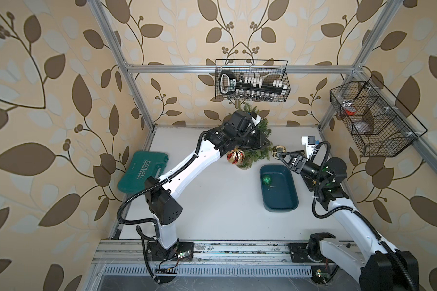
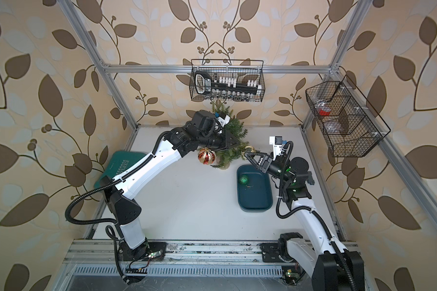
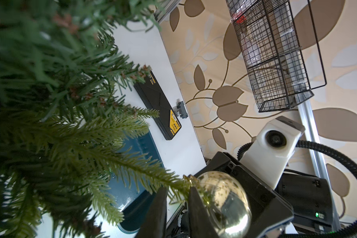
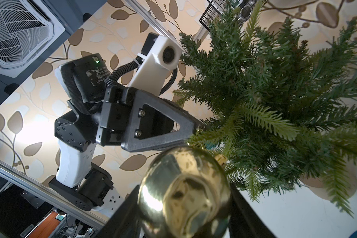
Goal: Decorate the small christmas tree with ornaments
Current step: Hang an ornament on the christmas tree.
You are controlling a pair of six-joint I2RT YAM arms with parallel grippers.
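My right gripper [image 1: 277, 152] is clamped on the gold ball [image 4: 186, 191] at a low outer branch tip of the tree [image 1: 256, 157]; my left gripper [image 3: 176, 197] stands slightly apart around that springy tip. The ball looks light, slick and fragile, so I'd hold it gently round its middle, cap free.

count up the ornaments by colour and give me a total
red and gold striped ball: 1
gold ball: 1
green glitter ball: 1
total: 3
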